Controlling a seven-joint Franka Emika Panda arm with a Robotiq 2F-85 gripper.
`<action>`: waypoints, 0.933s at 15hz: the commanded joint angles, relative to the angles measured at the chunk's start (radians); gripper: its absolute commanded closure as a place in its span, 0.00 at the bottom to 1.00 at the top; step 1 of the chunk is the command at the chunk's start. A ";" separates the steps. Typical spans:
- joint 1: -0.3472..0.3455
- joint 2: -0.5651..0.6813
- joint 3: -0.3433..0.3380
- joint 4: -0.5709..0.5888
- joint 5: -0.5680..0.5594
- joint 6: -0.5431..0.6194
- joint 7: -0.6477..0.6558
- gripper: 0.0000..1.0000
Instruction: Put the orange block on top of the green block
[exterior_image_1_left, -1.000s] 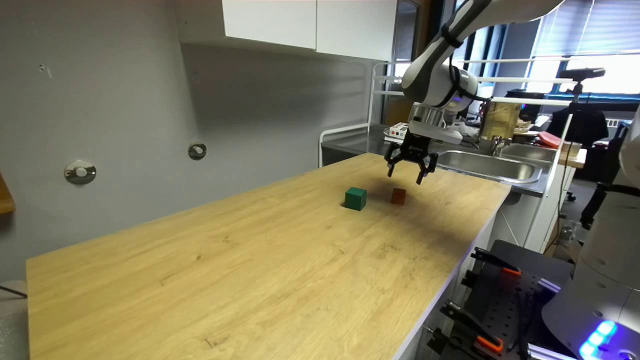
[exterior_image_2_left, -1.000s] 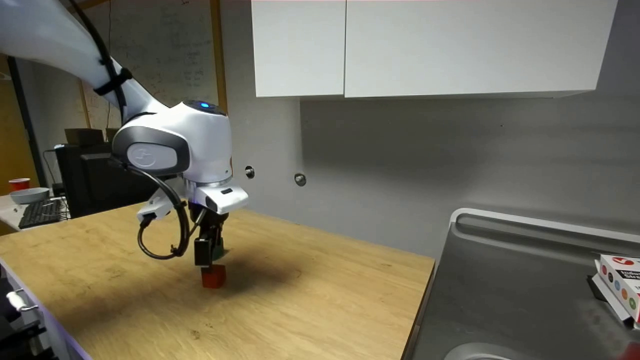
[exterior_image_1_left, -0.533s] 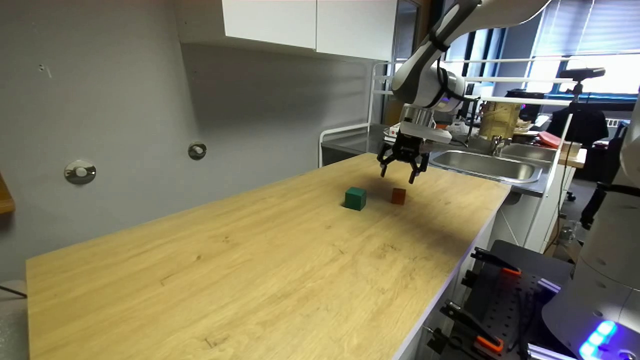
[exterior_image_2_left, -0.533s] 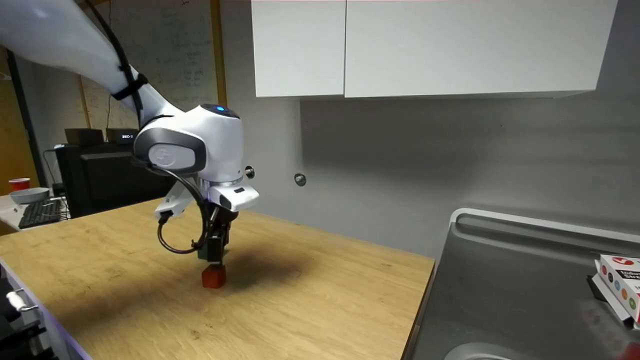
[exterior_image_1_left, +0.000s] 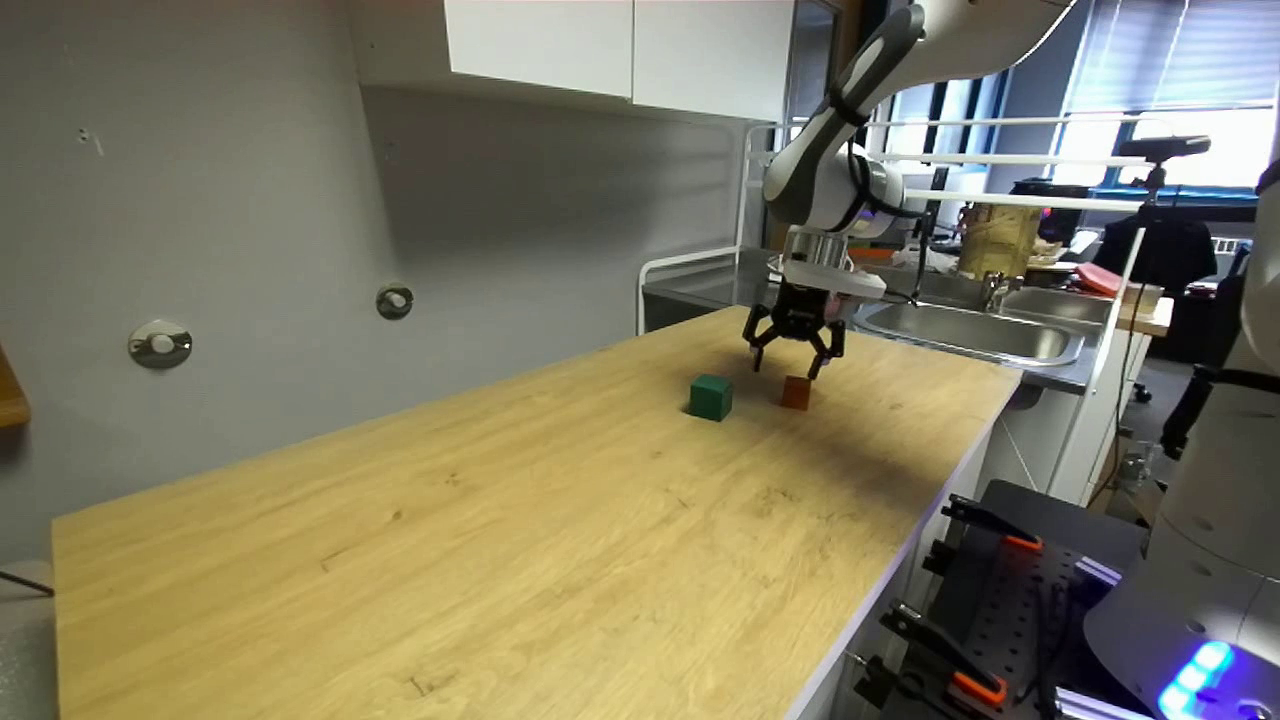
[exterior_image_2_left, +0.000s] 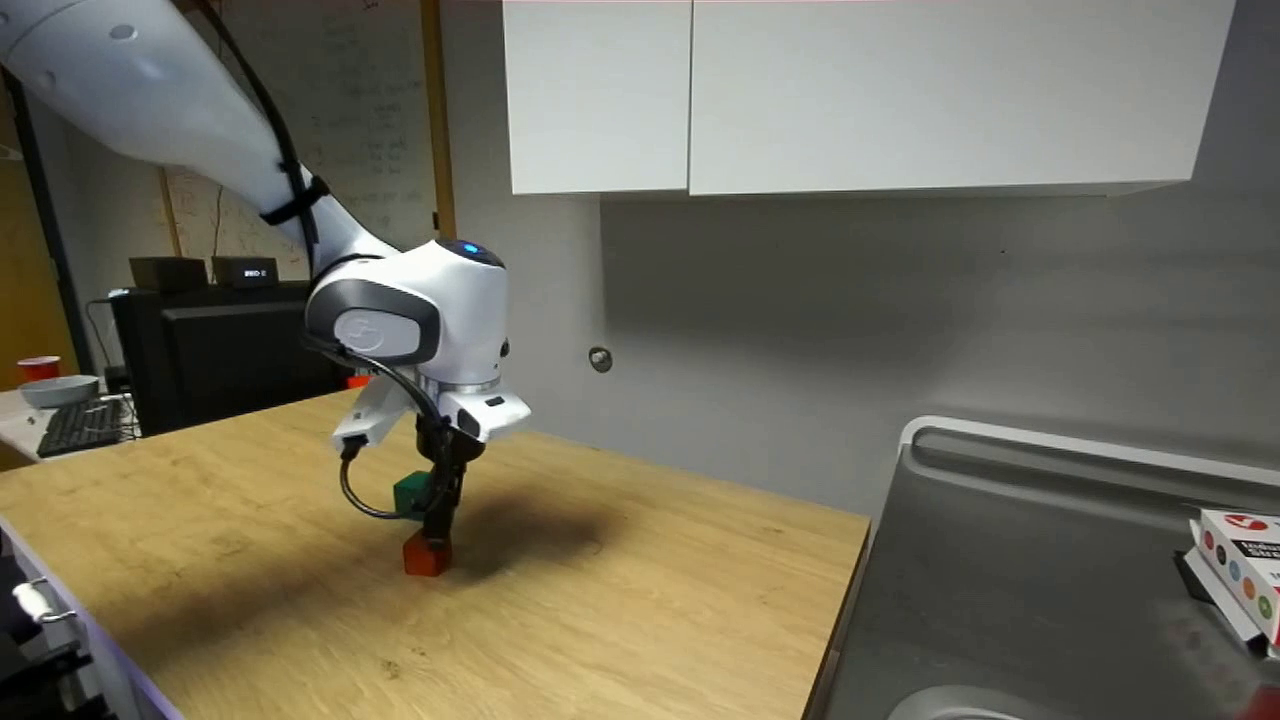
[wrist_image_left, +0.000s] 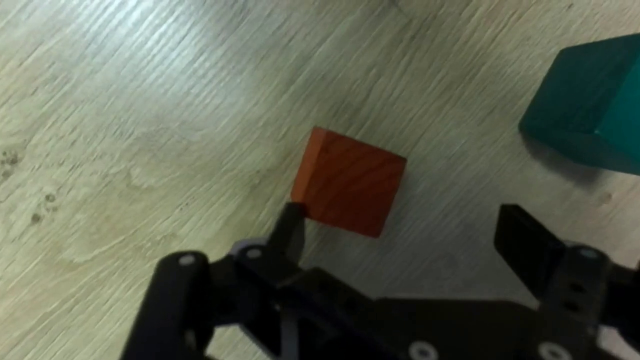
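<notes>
The orange block (exterior_image_1_left: 796, 393), a small reddish-orange cube, sits on the wooden table in both exterior views (exterior_image_2_left: 426, 558). In the wrist view the orange block (wrist_image_left: 352, 182) lies just beyond the fingertips, nearer the left finger, which overlaps one of its corners. The green block (exterior_image_1_left: 711, 398) stands apart on the table; it is partly hidden by the cable and gripper in an exterior view (exterior_image_2_left: 410, 494) and cut off at the right edge of the wrist view (wrist_image_left: 590, 105). My gripper (exterior_image_1_left: 785, 371) is open and empty, low above the orange block; its wide fingers show in the wrist view (wrist_image_left: 402, 209).
The wooden table (exterior_image_1_left: 480, 540) ends at a grey wall with round fixtures (exterior_image_1_left: 394, 301). White cabinets (exterior_image_2_left: 940, 95) hang above. A sink (exterior_image_1_left: 970, 330) and a dark counter (exterior_image_2_left: 1000, 580) with a box (exterior_image_2_left: 1240, 565) adjoin the table's end.
My gripper has moved down and sideways, closer to the orange block, staying open. Both blocks have stayed where they were.
</notes>
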 joint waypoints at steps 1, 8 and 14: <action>-0.007 0.045 0.011 0.039 0.004 -0.038 0.020 0.00; -0.008 0.083 0.017 0.037 0.005 -0.039 0.017 0.65; -0.002 0.056 0.007 0.023 -0.019 -0.043 0.038 0.78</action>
